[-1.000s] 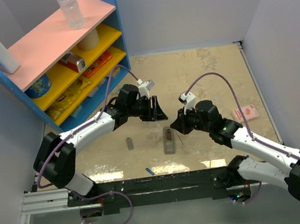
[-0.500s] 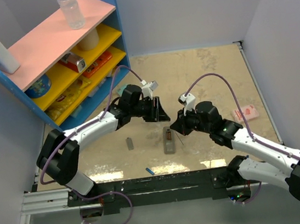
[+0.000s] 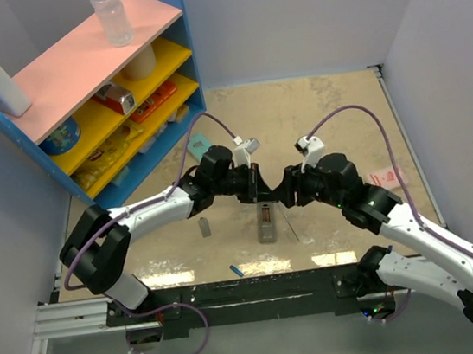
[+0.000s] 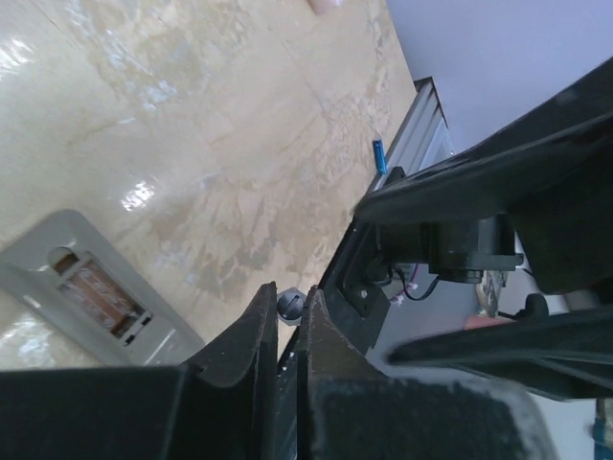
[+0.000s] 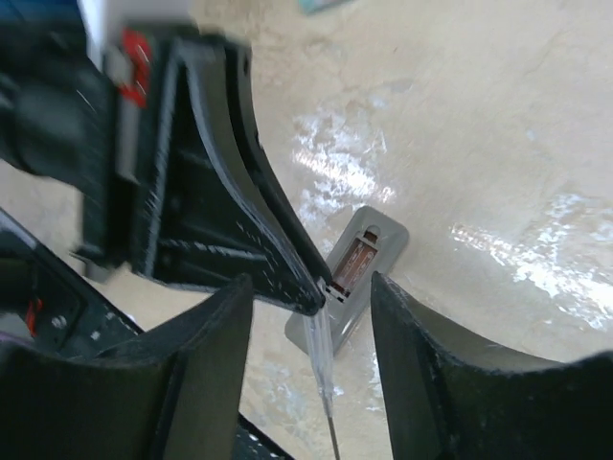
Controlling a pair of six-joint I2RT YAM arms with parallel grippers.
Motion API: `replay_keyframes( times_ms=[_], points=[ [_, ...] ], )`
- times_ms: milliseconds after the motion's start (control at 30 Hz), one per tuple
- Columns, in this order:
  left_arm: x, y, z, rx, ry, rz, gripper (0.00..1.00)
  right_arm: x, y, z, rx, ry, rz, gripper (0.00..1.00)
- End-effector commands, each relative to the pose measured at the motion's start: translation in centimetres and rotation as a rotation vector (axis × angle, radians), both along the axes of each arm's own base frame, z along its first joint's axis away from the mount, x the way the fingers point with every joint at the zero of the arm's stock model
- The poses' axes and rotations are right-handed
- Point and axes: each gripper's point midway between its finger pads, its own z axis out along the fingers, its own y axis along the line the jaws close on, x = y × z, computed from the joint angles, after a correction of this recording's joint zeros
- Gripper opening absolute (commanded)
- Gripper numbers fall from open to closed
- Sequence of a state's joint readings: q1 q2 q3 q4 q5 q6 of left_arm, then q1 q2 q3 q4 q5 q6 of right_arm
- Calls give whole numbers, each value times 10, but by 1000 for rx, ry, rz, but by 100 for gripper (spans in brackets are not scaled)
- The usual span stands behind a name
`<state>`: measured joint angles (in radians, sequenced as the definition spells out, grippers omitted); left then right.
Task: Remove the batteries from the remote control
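The grey remote control (image 3: 265,223) lies face down on the table between both grippers, its recess open with a brownish cylinder inside (image 4: 96,295) (image 5: 367,255). One blue battery (image 3: 236,270) (image 4: 379,156) lies loose near the front rail. My left gripper (image 3: 258,193) (image 4: 290,299) hovers over the remote's far end, jaws shut on the end of a thin clear stick. My right gripper (image 3: 284,195) (image 5: 308,284) stands open just right of it, empty. The stick (image 5: 322,356) (image 3: 291,224) runs from between the left fingertips past the remote's right edge.
A small grey cover piece (image 3: 204,227) lies left of the remote. A pink packet (image 3: 385,179) sits at the right, a teal flat box (image 3: 200,142) behind the left arm. The blue shelf unit (image 3: 102,81) fills the back left. The metal rail (image 3: 234,291) borders the front.
The left gripper moved right, over the remote, and closed. The right gripper opened and shifted slightly right; the thin stick it gripped is released.
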<state>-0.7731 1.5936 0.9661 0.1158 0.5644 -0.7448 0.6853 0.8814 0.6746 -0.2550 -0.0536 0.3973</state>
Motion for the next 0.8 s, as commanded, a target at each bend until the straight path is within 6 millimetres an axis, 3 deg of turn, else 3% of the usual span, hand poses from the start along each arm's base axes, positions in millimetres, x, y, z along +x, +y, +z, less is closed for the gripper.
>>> replay_keyframes(
  times_ms=[0, 33, 67, 100, 233, 267, 300, 367, 400, 467, 500, 567, 600, 633, 700, 767],
  points=[
    [-3, -18, 34, -141, -56, 34, 0, -2, -27, 62, 87, -37, -173, 57],
    [-10, -24, 33, -155, -56, 26, 0, -3, -30, 73, 118, -43, -192, 58],
    [-13, -29, 36, -180, -43, 37, 0, -6, -33, 81, 130, -48, -203, 68],
    [-12, -37, 43, -222, -68, 43, 0, -10, -37, 106, 173, -88, -203, 76],
    [-33, -68, 57, -330, -94, 23, 0, -23, -44, 147, 238, -139, -189, 80],
    [-36, -74, 70, -390, -117, 24, 0, -26, -46, 156, 252, -155, -186, 80],
    [-33, -80, 66, -399, -128, 52, 0, -30, -49, 164, 272, -173, -180, 81],
    [-42, -95, 75, -448, -169, 46, 0, -33, -50, 177, 296, -200, -175, 81],
    [-40, -104, 66, -442, -172, 65, 0, -34, -51, 180, 302, -207, -171, 82],
    [-50, -123, 79, -500, -202, 43, 0, -37, -51, 192, 311, -229, -157, 82],
    [-49, -134, 65, -483, -198, 52, 0, -38, -52, 196, 313, -235, -155, 82],
    [-59, -153, 76, -528, -217, 30, 0, -40, -53, 207, 320, -255, -150, 82],
    [-62, -164, 61, -506, -206, 34, 0, -40, -54, 211, 320, -263, -148, 82],
    [-63, -174, 68, -526, -215, 34, 0, -39, -55, 213, 318, -271, -149, 82],
    [-66, -187, 55, -512, -235, 57, 0, -41, -56, 220, 324, -280, -146, 82],
    [-65, -196, 56, -518, -273, 73, 0, -43, -56, 224, 328, -284, -138, 82]
  ],
)
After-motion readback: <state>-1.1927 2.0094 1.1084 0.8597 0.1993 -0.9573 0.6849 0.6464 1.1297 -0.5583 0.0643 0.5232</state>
